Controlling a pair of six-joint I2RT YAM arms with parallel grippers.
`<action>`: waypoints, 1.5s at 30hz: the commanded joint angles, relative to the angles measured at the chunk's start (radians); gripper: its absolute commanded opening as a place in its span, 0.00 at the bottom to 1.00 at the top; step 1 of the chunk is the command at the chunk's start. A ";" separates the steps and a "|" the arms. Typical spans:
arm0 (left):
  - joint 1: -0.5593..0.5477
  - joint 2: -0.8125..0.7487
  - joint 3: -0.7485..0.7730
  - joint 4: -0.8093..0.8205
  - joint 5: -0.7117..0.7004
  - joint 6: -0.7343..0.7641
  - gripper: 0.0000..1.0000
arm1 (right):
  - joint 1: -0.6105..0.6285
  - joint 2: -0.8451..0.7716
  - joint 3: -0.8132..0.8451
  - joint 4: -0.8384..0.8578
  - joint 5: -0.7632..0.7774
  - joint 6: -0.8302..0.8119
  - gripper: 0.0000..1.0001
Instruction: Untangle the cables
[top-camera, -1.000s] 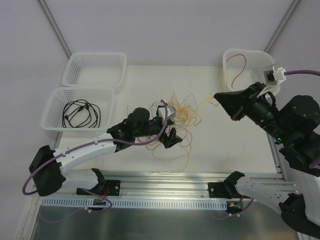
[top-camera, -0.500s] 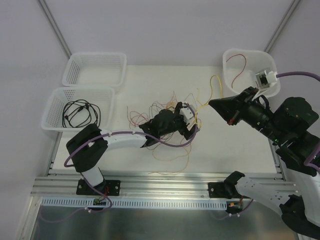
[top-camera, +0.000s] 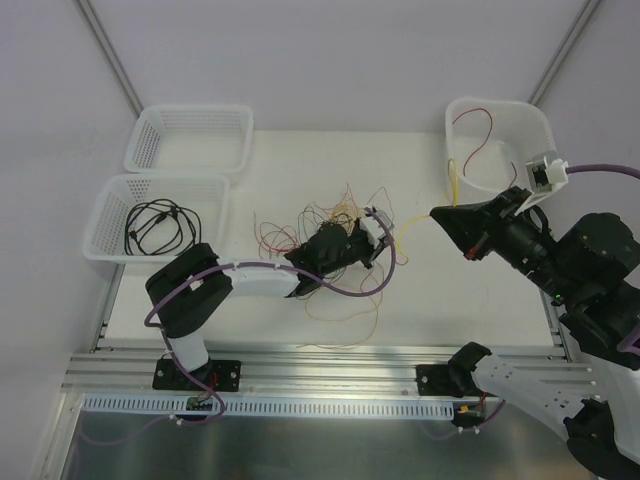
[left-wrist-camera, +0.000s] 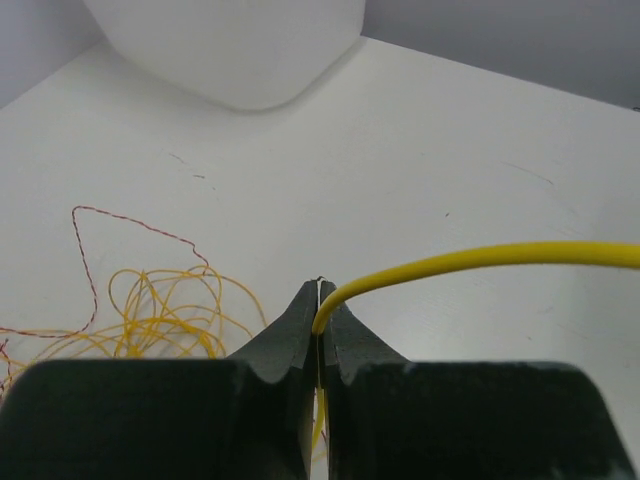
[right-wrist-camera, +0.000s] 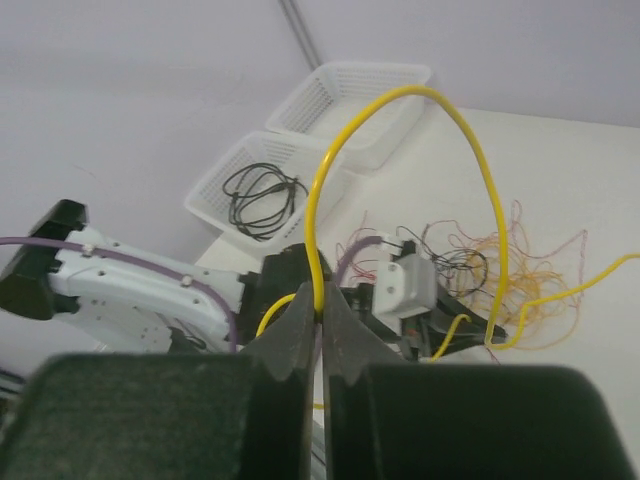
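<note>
The cables (top-camera: 300, 235) lie as a tangle of thin red, orange and black wires mid-table, with thin yellow loops (left-wrist-camera: 160, 310) beside the left jaws. One thicker yellow cable (top-camera: 410, 229) stretches between both grippers. My left gripper (top-camera: 385, 255) sits at the tangle's right edge, shut on that yellow cable (left-wrist-camera: 480, 258), which bends out to the right from its tips (left-wrist-camera: 320, 300). My right gripper (top-camera: 437, 213) hovers further right, shut on the same yellow cable (right-wrist-camera: 400, 95), which arches high above its tips (right-wrist-camera: 320, 305).
A white mesh basket (top-camera: 105, 215) at the left holds coiled black cables (top-camera: 160, 225). Behind it stands a second mesh basket (top-camera: 140, 150). A white bin (top-camera: 535, 120) at the back right holds a red wire (top-camera: 475, 135). The metal rail (top-camera: 330, 365) runs along the near edge.
The left gripper, open a second ago, reached right across the tangle and shut on the yellow cable. The right gripper kept its hold, shifting left, then back right.
</note>
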 joint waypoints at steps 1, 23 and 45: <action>-0.002 -0.115 -0.053 0.073 0.007 -0.033 0.00 | 0.003 -0.035 -0.033 -0.019 0.155 -0.039 0.01; 0.001 -0.574 0.574 -0.784 -0.011 -0.042 0.00 | 0.003 -0.032 -0.447 0.015 0.243 -0.017 0.01; 0.177 -0.630 -0.033 -0.480 0.348 -0.467 0.14 | 0.025 0.129 -0.534 0.307 -0.316 -0.054 0.01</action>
